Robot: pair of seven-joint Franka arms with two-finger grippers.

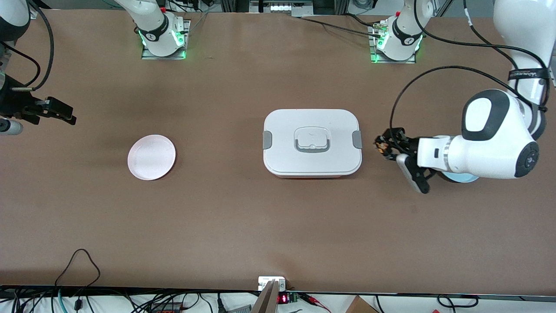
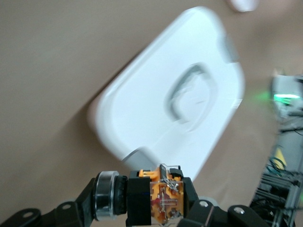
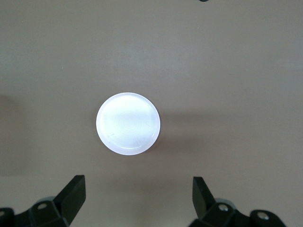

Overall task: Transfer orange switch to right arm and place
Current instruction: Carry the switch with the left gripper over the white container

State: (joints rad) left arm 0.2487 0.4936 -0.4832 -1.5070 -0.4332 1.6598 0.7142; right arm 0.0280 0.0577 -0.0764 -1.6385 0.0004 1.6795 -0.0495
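The orange switch [image 1: 382,147] has a black body, a silver ring and a clear orange terminal block [image 2: 163,198]. My left gripper [image 1: 385,146] is shut on it and holds it over the bare table, just off the white box's end toward the left arm. In the left wrist view the left gripper [image 2: 158,201] clamps the switch's black body sideways. My right gripper [image 1: 68,116] hangs open at the right arm's end of the table and holds nothing. In the right wrist view the right gripper [image 3: 138,194] has its fingers wide apart, with the pink plate [image 3: 128,123] on the table below.
A white lidded box [image 1: 312,142] with grey clips and a handle sits mid-table, blurred in the left wrist view [image 2: 175,94]. The pink plate [image 1: 151,157] lies toward the right arm's end. A blue plate [image 1: 461,178] shows partly under the left arm's wrist.
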